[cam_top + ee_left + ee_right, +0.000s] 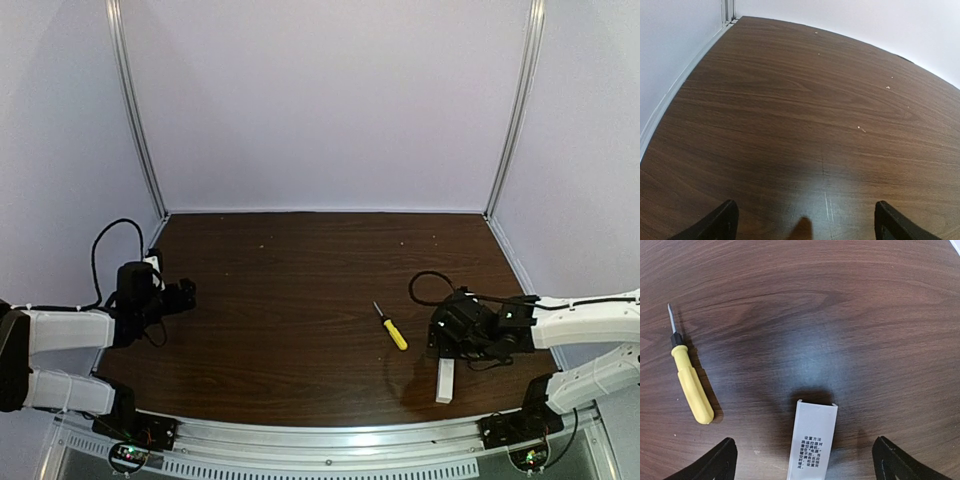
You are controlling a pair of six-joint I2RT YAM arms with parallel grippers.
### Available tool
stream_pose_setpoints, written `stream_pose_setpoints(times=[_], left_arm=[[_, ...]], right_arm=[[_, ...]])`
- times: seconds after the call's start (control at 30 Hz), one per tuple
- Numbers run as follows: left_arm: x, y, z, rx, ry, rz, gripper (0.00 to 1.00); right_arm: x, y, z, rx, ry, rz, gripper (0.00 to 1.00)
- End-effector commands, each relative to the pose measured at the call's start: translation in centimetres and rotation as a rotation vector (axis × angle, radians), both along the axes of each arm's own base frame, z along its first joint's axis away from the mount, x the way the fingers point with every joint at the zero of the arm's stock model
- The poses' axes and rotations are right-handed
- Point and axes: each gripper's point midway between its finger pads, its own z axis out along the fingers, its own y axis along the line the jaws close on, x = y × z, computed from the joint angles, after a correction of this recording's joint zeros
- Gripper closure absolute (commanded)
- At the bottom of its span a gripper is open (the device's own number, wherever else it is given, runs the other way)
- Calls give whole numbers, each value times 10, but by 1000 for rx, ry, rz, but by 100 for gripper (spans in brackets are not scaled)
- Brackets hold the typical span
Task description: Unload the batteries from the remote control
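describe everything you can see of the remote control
The remote control is a slim white bar, plastic by its look, lying flat on the dark wood-look table. Small black printed text faces up, and its far end shows raised side edges. It lies between the right end effector's open fingers, untouched, with the yellow screwdriver apart to one side.

L gripper (806,217) wide open, R gripper (805,455) same

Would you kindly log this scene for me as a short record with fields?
remote: slim white rectangular remote control, flat on dark wood-grain table, printed label up
tool: yellow-handled screwdriver, lying apart from remote
right gripper: open, above remote
left gripper: open, over table, holding nothing
batteries: none visible
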Motion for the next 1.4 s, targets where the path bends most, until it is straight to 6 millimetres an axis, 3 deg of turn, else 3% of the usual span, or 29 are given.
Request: stream_pose_setpoints(times=[0.0,0.07,0.3,0.43,0.73,0.9,1.07,1.2,1.37], left_arm=[[4,-2,8,-1,-25,1,4],[5,-2,9,-1,-28,2,4],[4,-3,10,1,-33,1,4],[4,-3,10,1,-33,1,4],[4,-3,9,3,-31,-2,4],[4,-3,9,3,-29,-2,4],[4,-3,10,4,-31,-1,4],[4,-3,9,4,-26,-1,4],[3,-4,11,1,-35,-10,3]], right_arm=[[9,2,3,-5,-44,-47,12],[9,1,-2,-10,-37,-54,21],[10,0,-14,-44,-19,-70,29],[9,2,-20,-39,-12,-68,46],[2,-1,-37,-24,16,-65,48],[0,-2,-41,-21,21,-64,59],[-1,-3,-44,-28,31,-61,68],[-1,-1,-43,-23,31,-56,81],[9,11,-23,12,-11,-37,86]])
